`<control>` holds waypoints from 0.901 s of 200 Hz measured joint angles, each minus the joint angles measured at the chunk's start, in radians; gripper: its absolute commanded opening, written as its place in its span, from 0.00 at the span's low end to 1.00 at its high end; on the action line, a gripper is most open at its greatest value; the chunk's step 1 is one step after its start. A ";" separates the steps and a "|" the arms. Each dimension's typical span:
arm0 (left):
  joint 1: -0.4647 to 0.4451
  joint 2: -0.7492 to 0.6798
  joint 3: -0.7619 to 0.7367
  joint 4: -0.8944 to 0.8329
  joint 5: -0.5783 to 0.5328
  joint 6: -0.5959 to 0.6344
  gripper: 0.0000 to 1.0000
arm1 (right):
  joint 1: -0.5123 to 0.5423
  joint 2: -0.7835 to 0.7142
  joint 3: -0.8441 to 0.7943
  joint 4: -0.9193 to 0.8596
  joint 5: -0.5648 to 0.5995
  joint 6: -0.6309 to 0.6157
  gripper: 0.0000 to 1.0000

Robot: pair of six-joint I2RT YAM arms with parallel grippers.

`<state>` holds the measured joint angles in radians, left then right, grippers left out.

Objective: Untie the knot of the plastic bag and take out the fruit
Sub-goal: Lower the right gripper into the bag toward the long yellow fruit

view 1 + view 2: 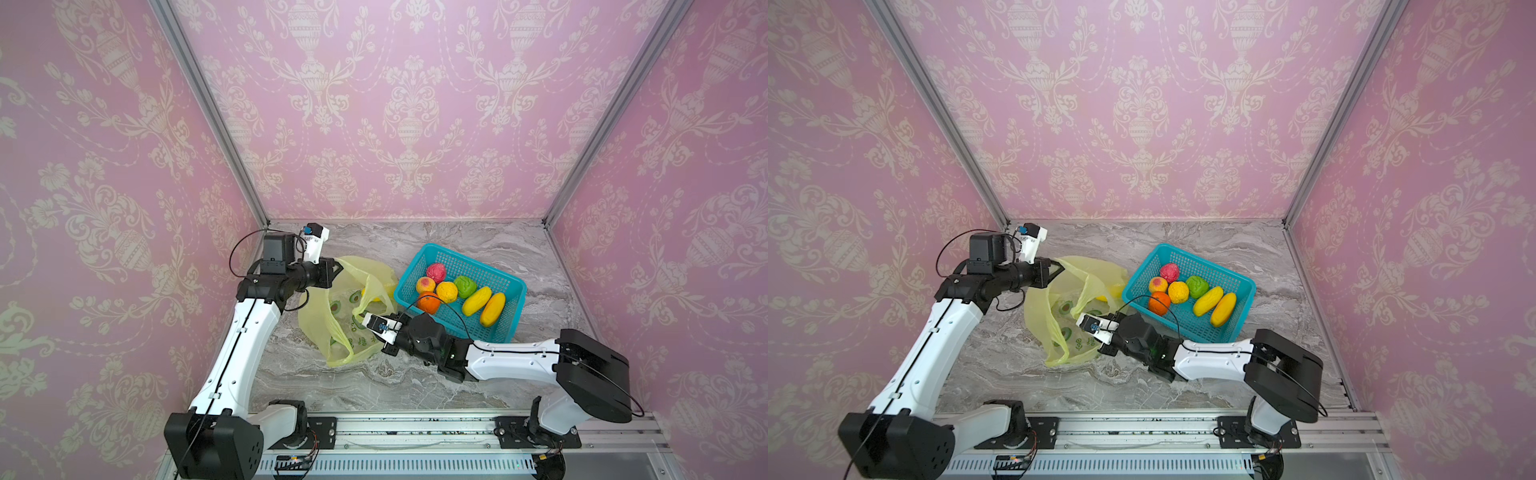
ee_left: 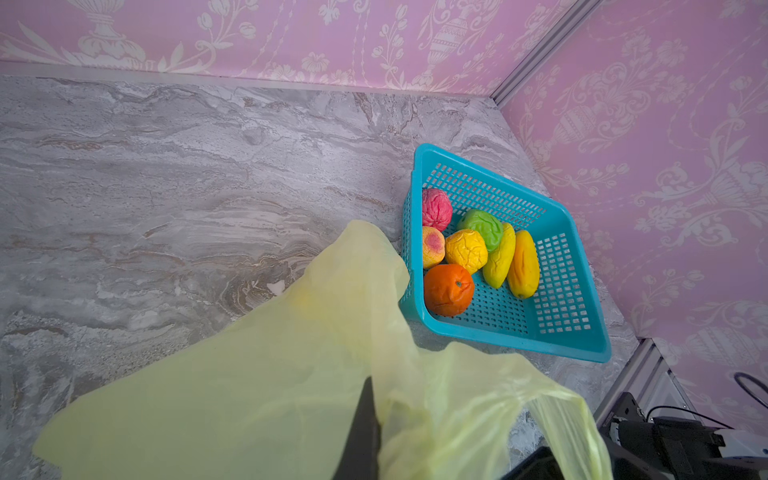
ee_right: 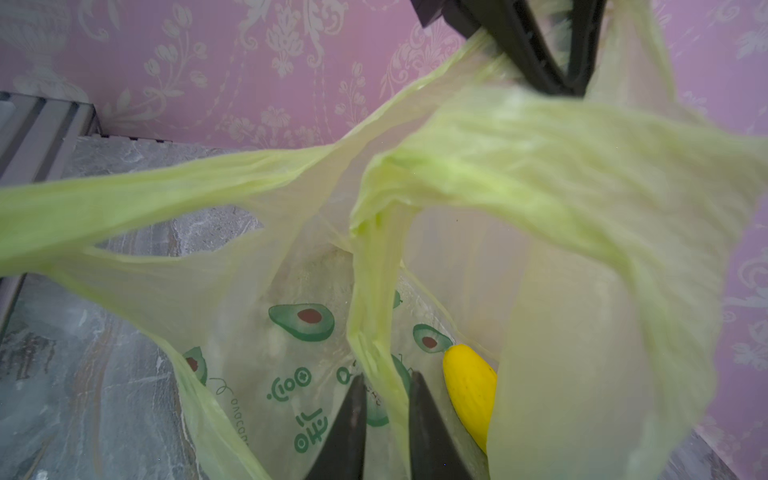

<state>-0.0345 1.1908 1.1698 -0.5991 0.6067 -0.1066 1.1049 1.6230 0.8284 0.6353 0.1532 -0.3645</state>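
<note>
While the left gripper [image 1: 337, 267] is pinching the rim of the plastic bag [image 1: 313, 328] and holding it up off the grey marble tabletop [image 1: 415, 386], both top views are showing me the bag's mouth gaping toward my side of the tabletop. The basket is sitting just beside the bag and carrying the pink-red ball [image 1: 436, 273], peach [image 1: 425, 285], yellow citrus [image 1: 447, 291], green fruit [image 1: 464, 286], orange [image 1: 429, 302] and two mangoes [image 1: 476, 301]. No knot is showing; the handles are hanging loose. Pink damask wallpaper [image 1: 395, 104] is enclosing the cell on three sides. In the left wrist view, one dark finger [image 2: 362, 419] is pressing against a fold of the yellow-green film, with the basket beyond it. In the right wrist view, the right gripper [image 3: 386, 378] is standing in the mouth with its fingers narrowly apart on either side of a handle strip; I cannot tell whether they are actually pinching it. A yellow mango [image 3: 471, 390] is lying inside the bag, just beside that strip. I am judging that this fruit is what is left to take out. So I am aiming to keep the left side high and taut, draw the strip clear, then take the mango across its narrow width without trapping the thin film.
</note>
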 measured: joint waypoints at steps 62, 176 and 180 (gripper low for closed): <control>0.000 0.000 0.000 0.000 0.000 0.000 0.00 | -0.004 0.188 0.177 -0.132 0.092 -0.014 0.15; 0.000 -0.043 0.000 0.048 0.071 -0.008 0.00 | -0.016 0.463 0.544 -0.403 0.289 -0.031 0.26; 0.000 -0.043 -0.001 0.052 0.077 -0.009 0.00 | -0.016 0.472 0.556 -0.415 0.298 -0.036 0.29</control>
<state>-0.0341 1.1473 1.1687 -0.5468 0.6842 -0.1154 1.0889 2.0953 1.3842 0.2207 0.4515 -0.4007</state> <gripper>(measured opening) 0.047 0.234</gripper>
